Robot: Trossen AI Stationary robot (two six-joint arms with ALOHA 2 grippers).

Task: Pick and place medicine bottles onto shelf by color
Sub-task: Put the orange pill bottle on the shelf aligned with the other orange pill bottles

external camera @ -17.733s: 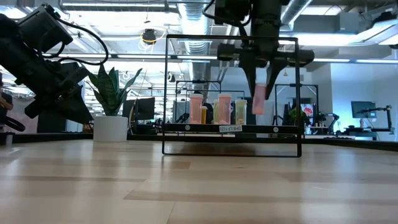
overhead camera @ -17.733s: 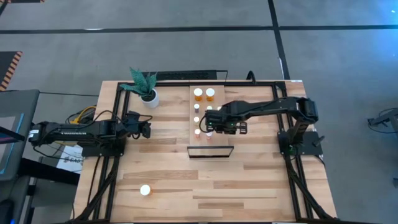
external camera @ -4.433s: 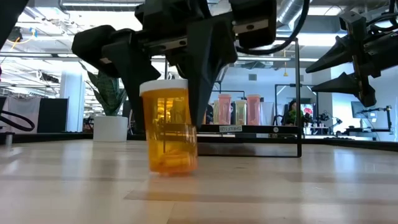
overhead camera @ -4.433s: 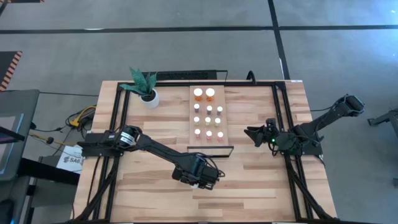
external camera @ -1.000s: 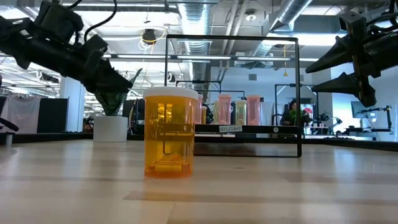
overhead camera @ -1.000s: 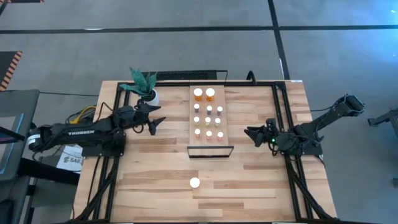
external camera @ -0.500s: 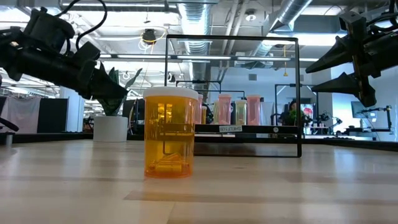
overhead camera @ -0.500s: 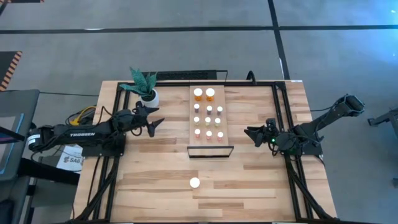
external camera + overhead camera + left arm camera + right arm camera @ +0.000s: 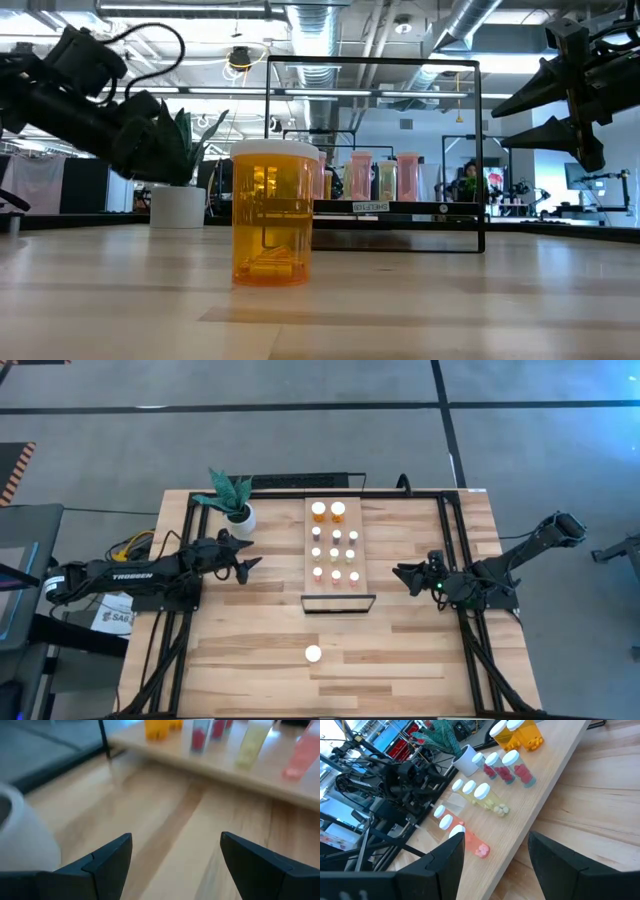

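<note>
Eleven bottles (image 9: 334, 550) are up on the shelf (image 9: 362, 540) in neat rows: two big orange ones at the far end, then red, yellow and pink sets coming nearer. So nearly done, I'd say. One orange bottle (image 9: 313, 654) is left, standing alone on the counter (image 9: 420, 660), well in front of the shelf's black frame. Left pincer (image 9: 246, 565) hangs by the plant (image 9: 232, 497), fingers apart, nothing in them. Right pincer (image 9: 401, 576) waits off the shelf's right side, also apart and empty. That lone orange one wants to join its big orange mates at the far end.
</note>
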